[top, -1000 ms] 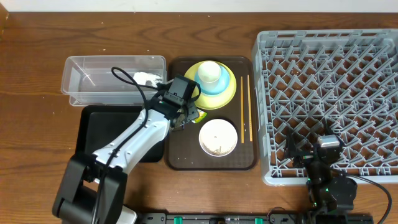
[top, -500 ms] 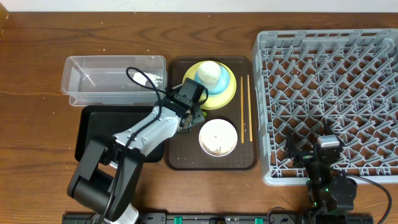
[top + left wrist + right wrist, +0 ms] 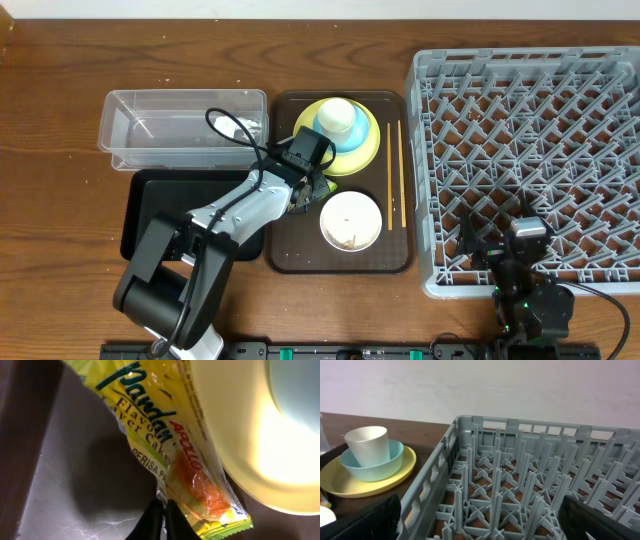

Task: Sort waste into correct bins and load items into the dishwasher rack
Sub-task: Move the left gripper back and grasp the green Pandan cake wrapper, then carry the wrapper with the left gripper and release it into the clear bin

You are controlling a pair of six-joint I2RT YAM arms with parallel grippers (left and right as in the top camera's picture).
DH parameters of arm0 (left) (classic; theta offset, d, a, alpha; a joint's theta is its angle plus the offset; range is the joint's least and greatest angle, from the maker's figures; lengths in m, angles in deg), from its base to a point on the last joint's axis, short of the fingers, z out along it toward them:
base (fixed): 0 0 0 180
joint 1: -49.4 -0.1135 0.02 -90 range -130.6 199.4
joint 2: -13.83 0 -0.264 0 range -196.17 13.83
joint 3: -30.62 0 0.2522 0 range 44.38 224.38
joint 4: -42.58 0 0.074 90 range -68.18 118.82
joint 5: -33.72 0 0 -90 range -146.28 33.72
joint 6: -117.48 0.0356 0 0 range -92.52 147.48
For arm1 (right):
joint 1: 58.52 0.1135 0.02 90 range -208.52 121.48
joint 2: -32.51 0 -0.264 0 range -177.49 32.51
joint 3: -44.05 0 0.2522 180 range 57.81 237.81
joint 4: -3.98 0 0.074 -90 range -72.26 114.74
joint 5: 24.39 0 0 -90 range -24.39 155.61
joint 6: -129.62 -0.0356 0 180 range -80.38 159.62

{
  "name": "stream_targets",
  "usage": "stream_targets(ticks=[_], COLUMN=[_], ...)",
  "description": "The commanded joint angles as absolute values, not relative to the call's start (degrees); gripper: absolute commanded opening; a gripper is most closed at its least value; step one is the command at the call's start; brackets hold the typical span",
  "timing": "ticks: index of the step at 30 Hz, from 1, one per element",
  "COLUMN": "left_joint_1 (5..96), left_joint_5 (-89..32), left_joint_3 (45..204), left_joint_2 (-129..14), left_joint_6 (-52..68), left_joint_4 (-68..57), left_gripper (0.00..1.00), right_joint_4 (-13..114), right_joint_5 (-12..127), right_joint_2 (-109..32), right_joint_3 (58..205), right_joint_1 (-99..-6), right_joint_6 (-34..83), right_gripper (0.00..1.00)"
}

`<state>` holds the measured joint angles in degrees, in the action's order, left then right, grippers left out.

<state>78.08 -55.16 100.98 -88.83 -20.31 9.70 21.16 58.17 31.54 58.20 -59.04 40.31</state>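
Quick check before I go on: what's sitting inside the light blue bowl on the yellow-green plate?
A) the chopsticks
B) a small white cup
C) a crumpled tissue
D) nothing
B: the small white cup stands upright in the light blue bowl, which rests on the yellow-green plate; the right wrist view shows the same stack.

wooden table [image 3: 50, 250] | clear tub [image 3: 150, 135] | black tray [image 3: 145, 215] | brown tray [image 3: 300, 252] | grey rack [image 3: 430, 180]

tub [image 3: 185, 93] sat behind the flat tray [image 3: 150, 215] on the left, serving tray [image 3: 300, 255] in the middle held the plate [image 3: 368, 150] at the back, bowl [image 3: 350, 220] in front, chopsticks [image 3: 396, 175] on its right, rack [image 3: 530, 140] far right
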Motion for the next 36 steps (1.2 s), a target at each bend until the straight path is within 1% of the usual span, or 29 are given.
stream_targets(ticks=[1,8,15,19,23,26,32,36], left_joint_1=[78.19,78.19,77.84,75.72,70.17,64.90,54.33,50.87], left_joint_5=[-55.46,-55.48,-55.92,-57.84,-60.97,-62.59,-62.54,-62.54], left_joint_3=[100.35,100.39,100.44,100.44,100.44,100.44,100.44,100.44], left_joint_2=[-89.15,-82.88,-69.53,-62.33,-57.88,-57.70,-62.14,-66.38], left_joint_6=[-19.99,-19.77,-19.75,-19.75,-19.72,-19.77,-19.77,-19.75], left_joint_4=[9.62,7.67,5.84,5.77,5.77,6.05,10.03,12.76], left_gripper=[0.06,0.06,0.06,0.06,0.06,0.06,0.06,0.06], right_joint_4=[21.38,21.38,21.38,21.38,21.38,21.38,21.38,21.38], right_joint_5=[58.32,58.32,58.32,58.30,58.32,58.30,58.32,58.30], right_joint_2=[31.61,31.61,31.61,31.61,31.61,31.61,31.61,31.61], right_joint_3=[58.13,58.13,58.13,58.13,58.13,58.13,58.13,58.13], right_joint_1=[-58.45,-58.45,-58.45,-58.45,-58.45,-58.45,-58.45,-58.45], right_joint_6=[40.79,40.77,40.77,40.77,40.77,40.77,40.77,40.77], right_gripper=[0.99,0.99,0.99,0.99,0.99,0.99,0.99,0.99])
